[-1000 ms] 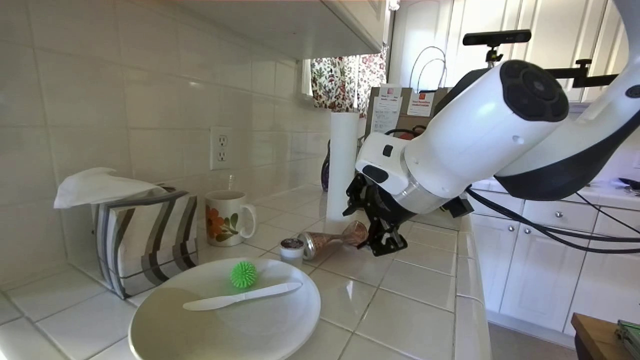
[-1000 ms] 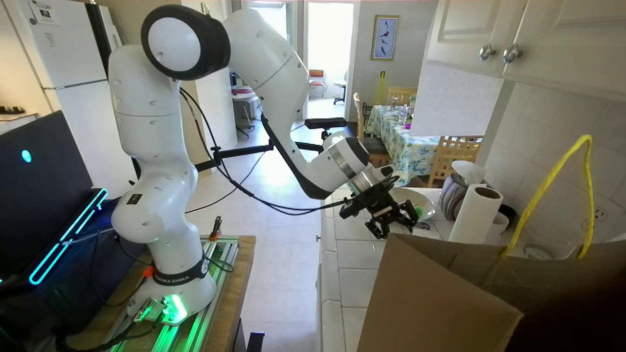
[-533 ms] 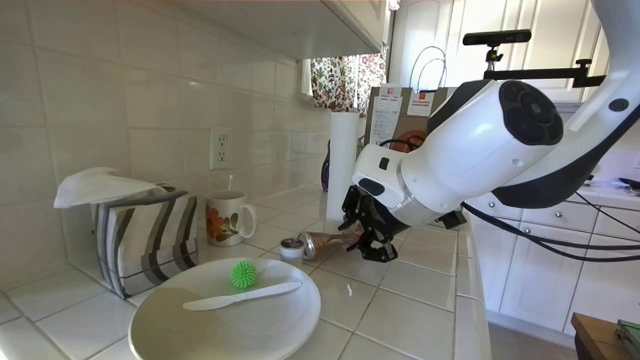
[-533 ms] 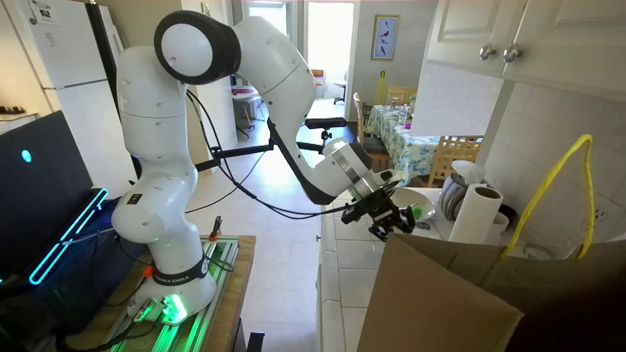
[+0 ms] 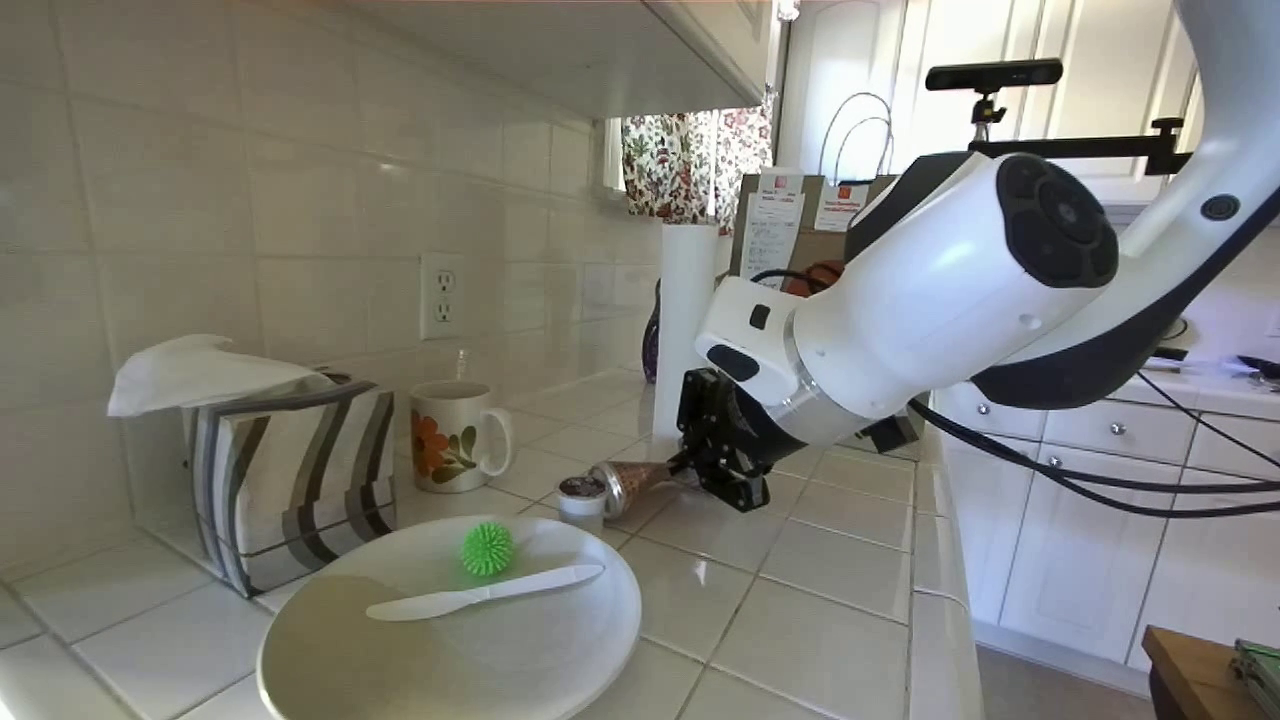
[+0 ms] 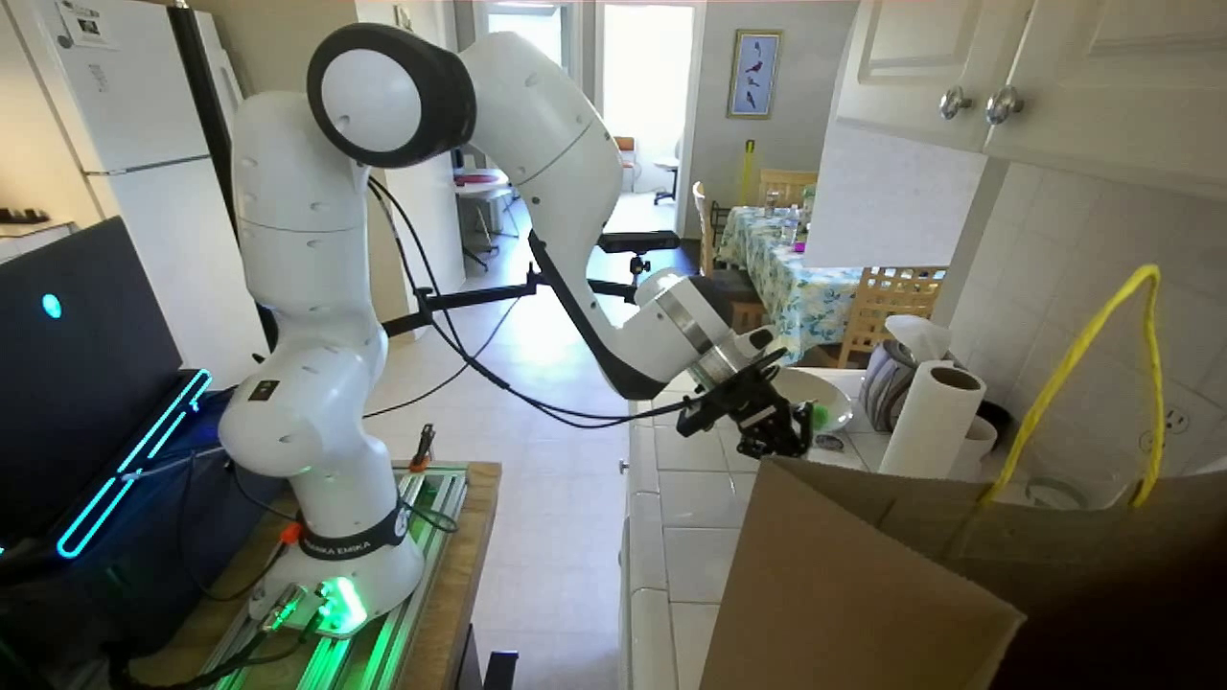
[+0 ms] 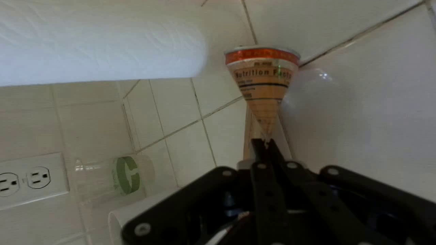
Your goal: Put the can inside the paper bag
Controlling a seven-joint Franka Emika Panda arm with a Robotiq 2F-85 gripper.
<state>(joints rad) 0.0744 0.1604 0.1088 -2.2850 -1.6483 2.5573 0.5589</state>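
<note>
Held fast at a crushed waist

Find the can (image 7: pixel 262 81) in the wrist view, at twelve o'clock from the gripper (image 7: pixel 266 143), flaring up to a red-banded rim above the words "Nutrition Facts" and tapering down to a squeezed neck. Caught there between jaws drawn narrow, almost meeting. In an exterior view, appears on its side low over the tiled counter (image 5: pixel 840 600); cannot tell whether resting on the tiles or just clear of them. Shows its paler metal end near nine o'clock from the jaws, just beside a small pot (image 5: pixel 581 507) with a dark top; cannot tell if touching.

From the can in an exterior view, look just past twelve o'clock for an upright paper towel roll (image 5: pixel 685 330), and farther, at one o'clock, for the paper bag (image 5: pixel 821 248), partly covered by the robot arm (image 5: pixel 920 300). Stands upright in both exterior views, with handles raised. Toward eight o'clock, find a plate (image 5: pixel 450 665), bearing a green spiky ball (image 5: pixel 487 549) and a white knife (image 5: pixel 490 592). Between nine and ten, note a flowered mug (image 5: pixel 450 440); at nine, beyond it, a striped box (image 5: pixel 295 475) topped with a white tissue (image 5: pixel 205 380). Between ten and eleven, on the tiled wall (image 5: pixel 330 200), spot an outlet (image 5: pixel 441 297).
</note>
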